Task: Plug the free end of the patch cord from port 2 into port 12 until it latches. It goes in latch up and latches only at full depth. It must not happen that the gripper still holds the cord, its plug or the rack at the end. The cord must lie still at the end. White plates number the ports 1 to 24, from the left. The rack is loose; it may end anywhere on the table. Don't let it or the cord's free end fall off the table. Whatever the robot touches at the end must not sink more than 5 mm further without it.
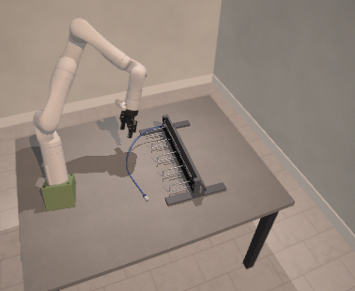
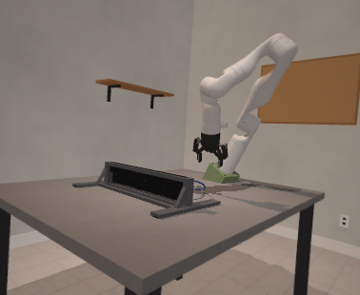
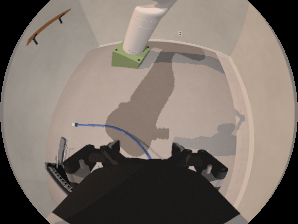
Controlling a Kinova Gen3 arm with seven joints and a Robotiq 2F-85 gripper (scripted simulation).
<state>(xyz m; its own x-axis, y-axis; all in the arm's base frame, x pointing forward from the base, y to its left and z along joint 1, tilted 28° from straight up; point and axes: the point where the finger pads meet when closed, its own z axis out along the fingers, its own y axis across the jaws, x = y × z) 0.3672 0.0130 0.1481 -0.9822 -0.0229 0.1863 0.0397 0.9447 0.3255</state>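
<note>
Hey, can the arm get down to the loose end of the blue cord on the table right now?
Probably yes. The plug end lies in the open on the table, just off the rack's foot, with nothing over it. The tool is open and empty, up near the cord's other end.
</note>
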